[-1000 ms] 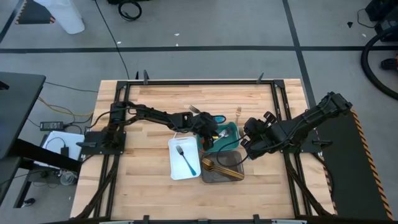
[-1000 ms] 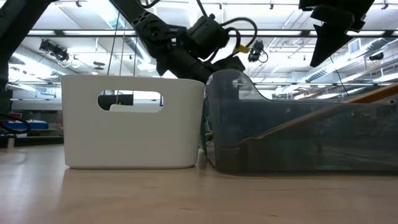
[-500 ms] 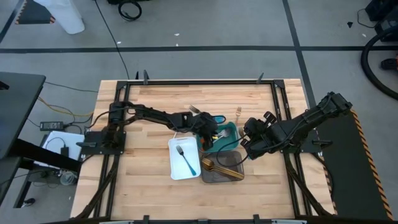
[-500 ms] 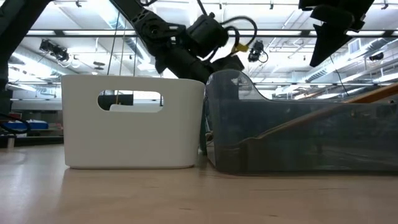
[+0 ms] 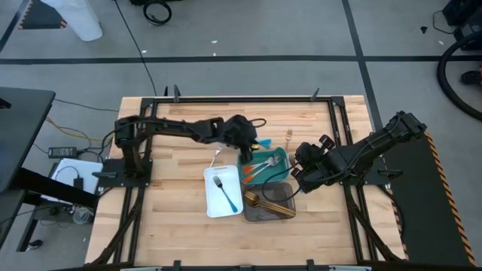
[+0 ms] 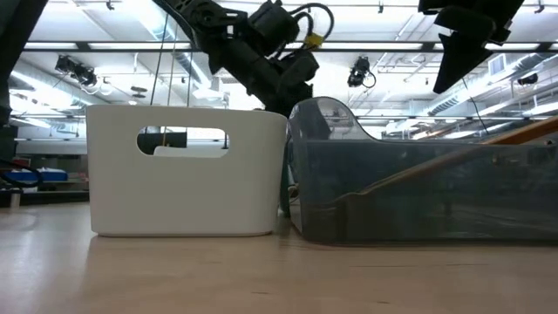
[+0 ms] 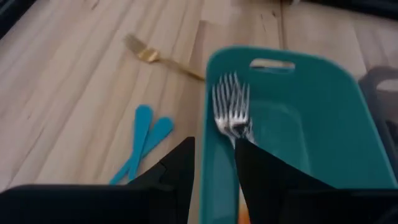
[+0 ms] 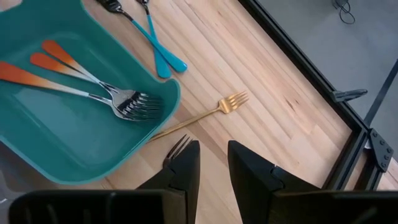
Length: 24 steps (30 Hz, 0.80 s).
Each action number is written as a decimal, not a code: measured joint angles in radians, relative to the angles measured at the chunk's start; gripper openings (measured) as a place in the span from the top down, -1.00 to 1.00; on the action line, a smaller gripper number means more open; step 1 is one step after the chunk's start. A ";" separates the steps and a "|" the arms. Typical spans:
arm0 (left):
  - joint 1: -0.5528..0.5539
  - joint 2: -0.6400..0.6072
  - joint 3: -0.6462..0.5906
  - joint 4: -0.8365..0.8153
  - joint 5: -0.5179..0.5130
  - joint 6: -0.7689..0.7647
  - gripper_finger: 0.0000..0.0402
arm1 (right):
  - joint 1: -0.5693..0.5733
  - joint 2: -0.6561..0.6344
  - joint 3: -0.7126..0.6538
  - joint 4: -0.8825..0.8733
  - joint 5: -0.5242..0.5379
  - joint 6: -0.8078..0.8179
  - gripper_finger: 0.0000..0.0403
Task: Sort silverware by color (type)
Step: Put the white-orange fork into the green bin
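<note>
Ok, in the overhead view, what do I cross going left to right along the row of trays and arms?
White tray with one blue-handled fork → left pincer → grey tray holding gold utensils → right pincer.

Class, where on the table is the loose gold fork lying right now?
In the high view the gold fork lies on bare wood at the table's far side, just beyond the teal tray.

My wooden table [image 5: 181, 218] stands on a grey floor [image 5: 248, 30] marked with dark lines, and a black cable [image 5: 157, 10] lies there. Behind the table I see a big hall with long ceiling lights [image 6: 105, 44].
</note>
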 joint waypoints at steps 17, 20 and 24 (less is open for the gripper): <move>0.055 -0.135 -0.087 -0.182 -0.079 0.042 0.39 | 0.000 0.000 0.000 0.007 0.000 0.000 0.54; 0.057 -0.177 -0.145 -0.178 -0.101 0.012 0.39 | 0.000 0.000 0.000 0.009 0.003 0.000 0.54; 0.057 -0.215 -0.222 -0.169 -0.136 -0.041 0.39 | 0.000 0.000 0.000 0.015 0.003 0.000 0.54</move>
